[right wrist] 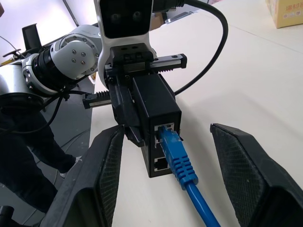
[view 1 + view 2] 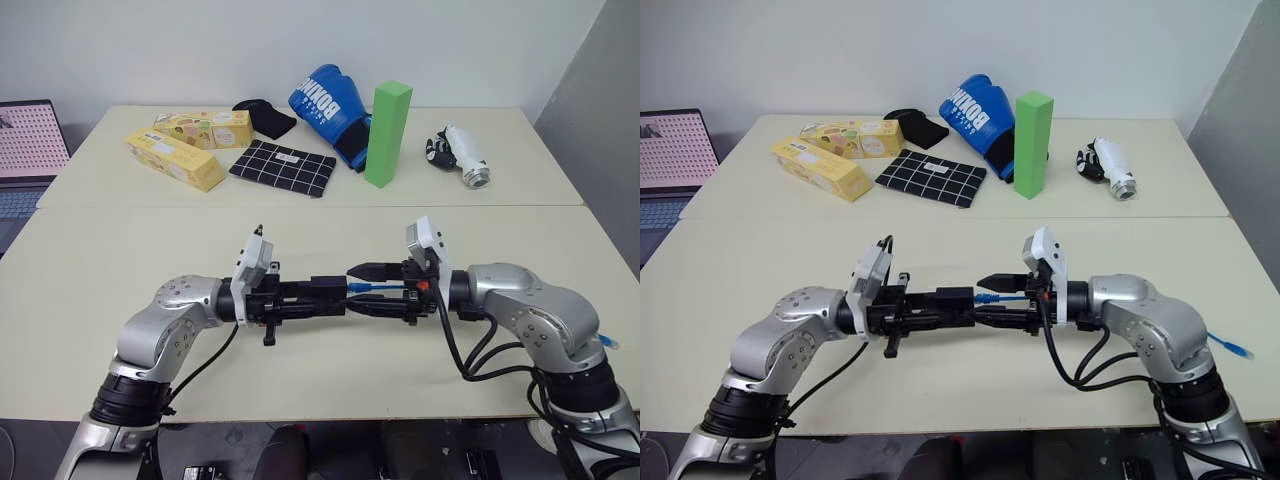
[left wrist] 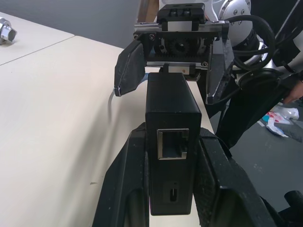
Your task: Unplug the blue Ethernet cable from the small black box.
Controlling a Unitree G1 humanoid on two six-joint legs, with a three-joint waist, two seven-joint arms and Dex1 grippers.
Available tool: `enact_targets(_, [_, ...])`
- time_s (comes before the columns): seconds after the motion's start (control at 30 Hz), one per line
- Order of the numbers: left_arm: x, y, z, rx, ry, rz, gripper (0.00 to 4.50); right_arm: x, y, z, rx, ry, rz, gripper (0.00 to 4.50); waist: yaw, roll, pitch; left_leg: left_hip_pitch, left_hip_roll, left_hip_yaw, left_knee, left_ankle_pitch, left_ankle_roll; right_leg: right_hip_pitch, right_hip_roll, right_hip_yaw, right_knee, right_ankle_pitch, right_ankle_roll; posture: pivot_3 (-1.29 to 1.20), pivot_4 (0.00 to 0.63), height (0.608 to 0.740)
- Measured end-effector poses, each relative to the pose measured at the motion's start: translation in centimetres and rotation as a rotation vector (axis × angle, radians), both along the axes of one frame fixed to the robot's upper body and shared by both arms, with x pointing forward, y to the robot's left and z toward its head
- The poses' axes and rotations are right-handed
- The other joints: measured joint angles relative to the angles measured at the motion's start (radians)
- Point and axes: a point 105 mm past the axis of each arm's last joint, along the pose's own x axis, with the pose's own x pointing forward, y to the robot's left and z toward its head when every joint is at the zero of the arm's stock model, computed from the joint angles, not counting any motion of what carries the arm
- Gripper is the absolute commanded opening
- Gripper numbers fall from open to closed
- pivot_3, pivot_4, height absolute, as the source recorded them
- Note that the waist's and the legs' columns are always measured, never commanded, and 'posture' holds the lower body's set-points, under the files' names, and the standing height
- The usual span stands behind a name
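The small black box [image 2: 328, 293] hangs above the near table with my left gripper [image 2: 305, 297] shut on it, one finger on each side [image 3: 128, 189]. The blue Ethernet cable [image 1: 179, 158] is plugged into a port on the box's [image 1: 156, 106] end that faces my right arm. My right gripper [image 2: 352, 288] is open, and its two fingers [image 1: 102, 175] stand apart on either side of the blue plug without touching it. The cable runs back along my right arm, and its free end [image 2: 1232, 348] hangs by the right elbow. The port facing my left wrist [image 3: 173, 143] is empty.
On the far table lie a blue boxing glove [image 2: 325, 100], an upright green block [image 2: 387, 133], two yellow cartons [image 2: 175, 158], a black grid cloth [image 2: 283, 167] and a white cylinder [image 2: 465, 155]. A laptop [image 2: 25, 150] stands at the far left. Bare tabletop [image 2: 320, 370] lies under both grippers.
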Motion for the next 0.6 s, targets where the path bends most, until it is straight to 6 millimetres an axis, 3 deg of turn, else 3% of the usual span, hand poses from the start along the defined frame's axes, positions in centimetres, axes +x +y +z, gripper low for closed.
enact_targets(0.33, [-0.07,0.24,0.2,-0.01,0.0,0.007,0.79,-0.1,-0.32,-0.21,-0.014,0.008,0.024,0.1,0.0,0.0,0.0,0.0,0.0,0.0,0.0,0.0,0.0,0.0,0.0,0.0,0.0,0.0,0.0,0.0,0.15,0.74])
enact_targets(0.6, [-0.85,0.34,0.19,0.005,-0.008,-0.023,0.79,-0.65,-0.29,-0.2,-0.024,0.029,0.081,0.03,0.0,0.0,0.0,0.0,0.0,0.0,0.0,0.0,0.0,0.0,0.0,0.0,0.0,0.0,0.0,0.0,0.15,0.74])
